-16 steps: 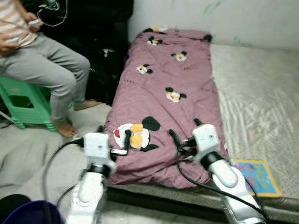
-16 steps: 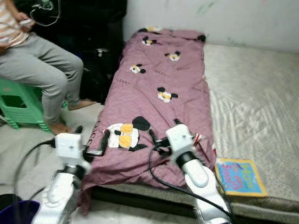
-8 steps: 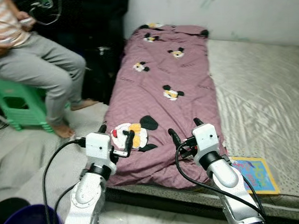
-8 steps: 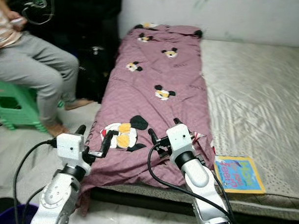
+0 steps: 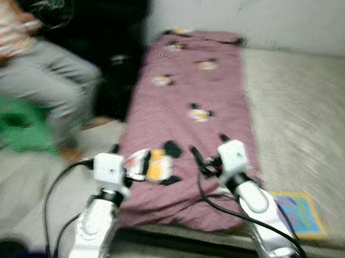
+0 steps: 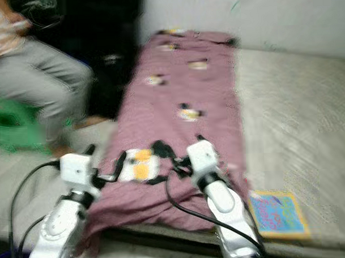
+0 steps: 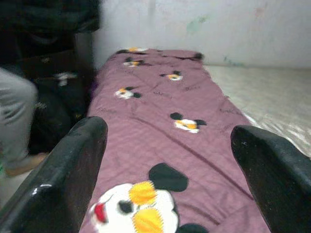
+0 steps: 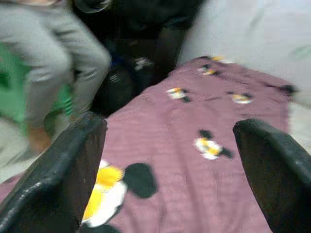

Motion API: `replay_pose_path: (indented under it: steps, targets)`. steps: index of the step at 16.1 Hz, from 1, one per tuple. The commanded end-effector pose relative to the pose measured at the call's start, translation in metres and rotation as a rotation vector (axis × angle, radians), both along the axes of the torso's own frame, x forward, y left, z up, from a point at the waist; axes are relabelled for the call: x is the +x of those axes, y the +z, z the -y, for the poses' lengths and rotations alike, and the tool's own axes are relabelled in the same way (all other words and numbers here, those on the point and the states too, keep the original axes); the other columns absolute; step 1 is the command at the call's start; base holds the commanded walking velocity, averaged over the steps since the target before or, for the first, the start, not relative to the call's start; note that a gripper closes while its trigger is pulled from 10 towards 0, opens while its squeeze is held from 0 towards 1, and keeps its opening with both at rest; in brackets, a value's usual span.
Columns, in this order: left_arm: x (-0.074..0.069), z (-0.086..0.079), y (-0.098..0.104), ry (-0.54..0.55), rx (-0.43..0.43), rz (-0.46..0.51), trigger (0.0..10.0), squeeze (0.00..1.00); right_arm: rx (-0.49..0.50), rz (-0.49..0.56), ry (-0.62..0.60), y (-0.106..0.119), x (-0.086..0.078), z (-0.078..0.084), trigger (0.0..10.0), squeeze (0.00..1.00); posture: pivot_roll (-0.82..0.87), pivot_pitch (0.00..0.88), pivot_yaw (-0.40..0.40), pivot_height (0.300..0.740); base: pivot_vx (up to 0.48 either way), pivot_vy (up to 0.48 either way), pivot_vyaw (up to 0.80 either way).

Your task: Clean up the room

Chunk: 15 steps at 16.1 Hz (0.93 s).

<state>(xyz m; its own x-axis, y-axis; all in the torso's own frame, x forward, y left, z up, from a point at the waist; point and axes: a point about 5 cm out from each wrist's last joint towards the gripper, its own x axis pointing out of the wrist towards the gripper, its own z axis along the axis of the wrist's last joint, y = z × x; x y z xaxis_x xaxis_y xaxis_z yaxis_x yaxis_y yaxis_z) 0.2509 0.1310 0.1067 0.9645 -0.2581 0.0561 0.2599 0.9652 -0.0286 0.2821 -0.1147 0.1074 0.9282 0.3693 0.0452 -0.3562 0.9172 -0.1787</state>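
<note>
Both grippers, left point(image 5: 130, 174) and right point(image 5: 203, 163), are spread wide and holding nothing, hovering over the near end of the purple blanket point(image 5: 194, 94); we read that as lining up to grab its near edge. Blanket lies directly under and ahead of the fingers along the mattress point(image 5: 299, 119), not yet touched as far as we can tell. Picture book point(image 5: 297, 212) sits just beside our right arm, and a seated person point(image 5: 40, 77) is off beyond the left gripper.

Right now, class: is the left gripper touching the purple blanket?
Cannot tell. The left wrist view shows the left gripper open above the purple blanket, but no clear gap or contact.
</note>
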Motion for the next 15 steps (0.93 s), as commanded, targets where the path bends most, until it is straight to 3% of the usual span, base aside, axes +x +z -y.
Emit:
replay_pose_path:
  steps: [1, 8, 11, 15]
  targets:
    - [-0.0004, 0.0105, 0.0032, -0.036, -0.015, 0.014, 10.0, 0.00, -0.018, -0.018, -0.031, -0.0049, -0.0018, 0.0117, 10.0, 0.00, -0.01, 0.057, -0.016, 0.740, 0.281, 0.000, 0.00]
    - [0.0033, 0.0095, -0.0016, 0.014, 0.001, -0.024, 10.0, 0.00, -0.017, -0.022, -0.040, -0.0059, -0.0017, 0.0132, 10.0, 0.00, -0.02, 0.057, -0.014, 0.740, 0.073, 0.000, 0.00]
    - [0.0031, 0.0104, -0.0012, 0.009, 0.006, -0.023, 10.0, 0.00, -0.017, -0.023, -0.040, -0.0059, -0.0020, 0.0133, 10.0, 0.00, -0.02, 0.059, -0.014, 0.740, 0.000, 0.000, -0.78]
    - [0.0029, 0.0119, -0.0008, 0.001, -0.003, -0.023, 10.0, 0.00, -0.019, -0.022, -0.038, -0.0057, -0.0024, 0.0135, 10.0, 0.00, -0.02, 0.062, -0.015, 0.740, 0.000, -0.068, 0.00]
